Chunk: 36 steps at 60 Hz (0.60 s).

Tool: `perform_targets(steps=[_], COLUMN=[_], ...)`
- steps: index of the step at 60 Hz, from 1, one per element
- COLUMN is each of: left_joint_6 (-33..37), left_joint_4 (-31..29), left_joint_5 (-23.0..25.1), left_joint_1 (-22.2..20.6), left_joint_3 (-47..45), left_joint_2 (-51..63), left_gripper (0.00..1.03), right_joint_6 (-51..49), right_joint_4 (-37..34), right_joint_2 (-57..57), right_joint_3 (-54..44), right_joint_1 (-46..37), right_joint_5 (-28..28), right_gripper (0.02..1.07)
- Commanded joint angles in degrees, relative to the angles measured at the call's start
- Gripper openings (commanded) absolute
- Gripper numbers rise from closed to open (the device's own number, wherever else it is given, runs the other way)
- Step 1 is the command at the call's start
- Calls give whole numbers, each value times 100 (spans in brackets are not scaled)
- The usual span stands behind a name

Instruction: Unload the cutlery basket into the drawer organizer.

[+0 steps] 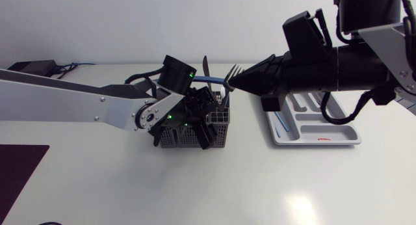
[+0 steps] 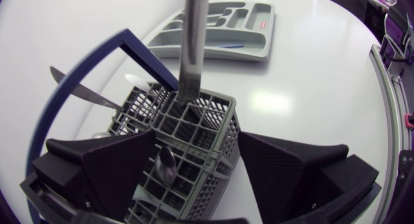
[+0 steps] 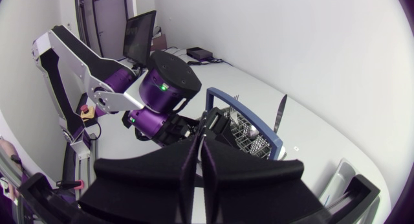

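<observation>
- Right pincer (image 3: pixel 198 160) clamped narrow on fork (image 1: pixel 234 71), handle hidden between my fingers.
- Left pincer (image 2: pixel 196 145) grips basket (image 2: pixel 200 123) from both sides.
- Tray (image 2: pixel 262 39) ahead of it: red label unreadable.

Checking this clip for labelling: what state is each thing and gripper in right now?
Basket: upright on the table, a spoon inside.
Fork: tines up, handle down in the basket.
Knife: standing in the basket, blade up.
Organizer: flat on the table, one blue-handled piece inside.
Left gripper: shut on the basket.
Right gripper: shut on the fork.
</observation>
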Motion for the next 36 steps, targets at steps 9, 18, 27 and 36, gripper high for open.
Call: perform_targets(steps=[9,18,27,36], left_joint_6=[-91,-100,-91,84], left_joint_4=[-174,-464,-842,-1326], left_joint_5=[6,173,771,1685], left_joint_1=[-92,-162,-92,75], left_joint_3=[-233,-364,-329,-171], left_joint_2=[-903,-1430,-1773,-1869], left_gripper=[99,99,99,98], right_joint_6=[168,142,1,-122], right_joint_4=[-194,-344,-616,-880], right_joint_2=[-348,-646,-893,-1174], right_joint_3=[109,30,-14,-120], right_joint_1=[-12,-126,-293,-399], right_joint_5=[-125,-406,-872,-1337], right_gripper=[10,10,10,10])
